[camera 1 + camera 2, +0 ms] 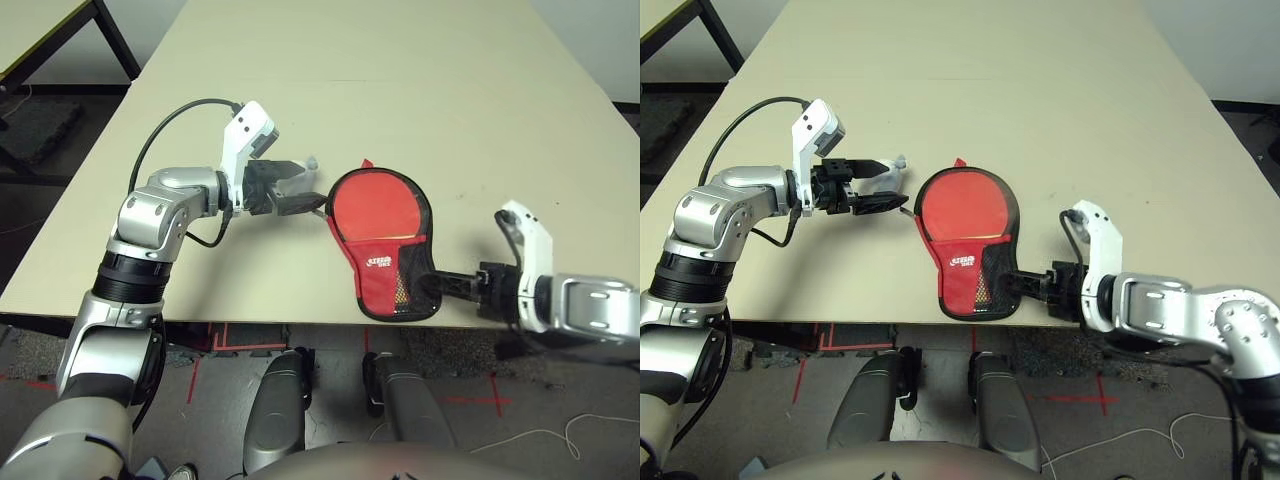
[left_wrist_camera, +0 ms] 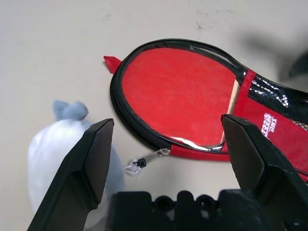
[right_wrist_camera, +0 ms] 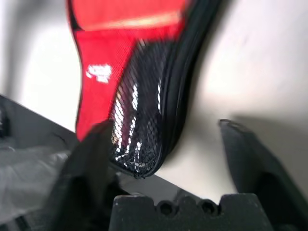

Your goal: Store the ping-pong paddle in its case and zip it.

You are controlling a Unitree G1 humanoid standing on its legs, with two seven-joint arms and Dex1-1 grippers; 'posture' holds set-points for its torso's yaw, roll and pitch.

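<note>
Two robot grippers flank one red case [image 1: 382,245] on a pale desk [image 1: 400,90]. The left gripper [image 1: 300,192] hovers just beside the case's rounded end, its black fingers [image 2: 91,163] spread wide and holding nothing; seen from its wrist, a small grey-white plush toy lies on the desk by one finger and a small metal zip pull [image 2: 147,159] sits between the fingers, touched by neither. The right gripper [image 1: 440,285] sits at the case's narrow handle end near the desk's front edge, its fingers also apart, one to each side of the black mesh pocket [image 3: 139,130]; whether they touch the fabric cannot be told.

One ping-pong paddle [image 2: 178,91] lies inside the case, its red rubber face showing through the clear panel, with a strip of pale wood visible where the red fabric with a white logo [image 1: 378,263] begins.

The count: one case, one paddle, one plush toy, two grippers. The desk carries nothing else. Beyond it lie dark floor, red tape marks [image 1: 215,340] below the front edge, and another desk's corner [image 1: 40,30] at far left.
</note>
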